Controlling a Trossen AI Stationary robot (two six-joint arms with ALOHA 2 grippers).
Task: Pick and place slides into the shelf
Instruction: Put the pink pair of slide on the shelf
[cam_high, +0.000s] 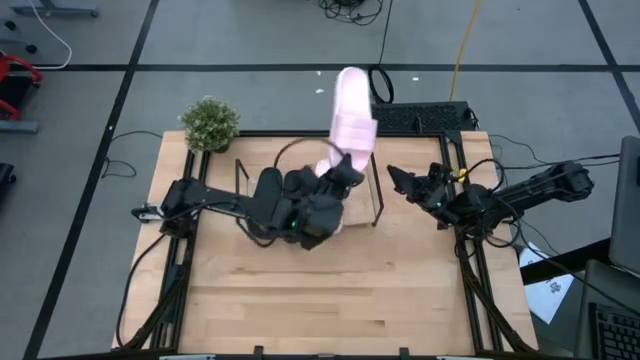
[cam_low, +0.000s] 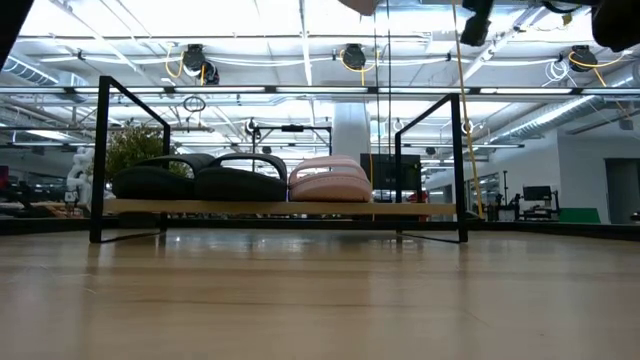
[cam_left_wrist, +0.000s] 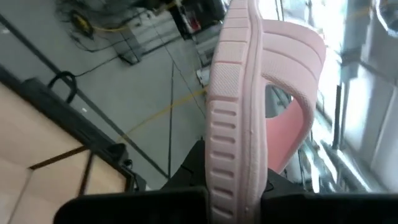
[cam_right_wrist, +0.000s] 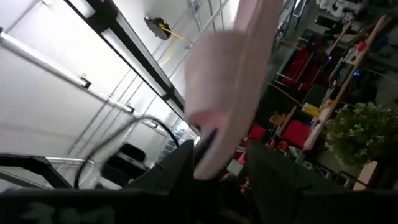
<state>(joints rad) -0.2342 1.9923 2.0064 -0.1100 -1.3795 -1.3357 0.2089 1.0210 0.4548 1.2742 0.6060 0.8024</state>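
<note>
The left gripper (cam_high: 338, 172) is clamped on the toe end of a pale pink slide (cam_high: 353, 118), which sticks out toward twelve o'clock, raised above the shelf (cam_high: 377, 190). In the left wrist view the slide (cam_left_wrist: 233, 124) stands on edge, sole ribs facing the camera and strap bulging to one side. On the shelf's wooden base (cam_low: 430, 208), the low view shows two black slides (cam_low: 195, 182) and one pink slide (cam_low: 328, 180) side by side — only the end bay toward three o'clock looks free.

To place this one well, I would turn the wrist until the sole faces down, line the slide up parallel with its pink mate, and bring it in over the wire frame rather than through it. Lower until the sole meets the wood, then release.

The right gripper (cam_high: 400, 180) waits at three o'clock of the shelf, its fingers apart and empty — near enough to the free bay that it may need room.
</note>
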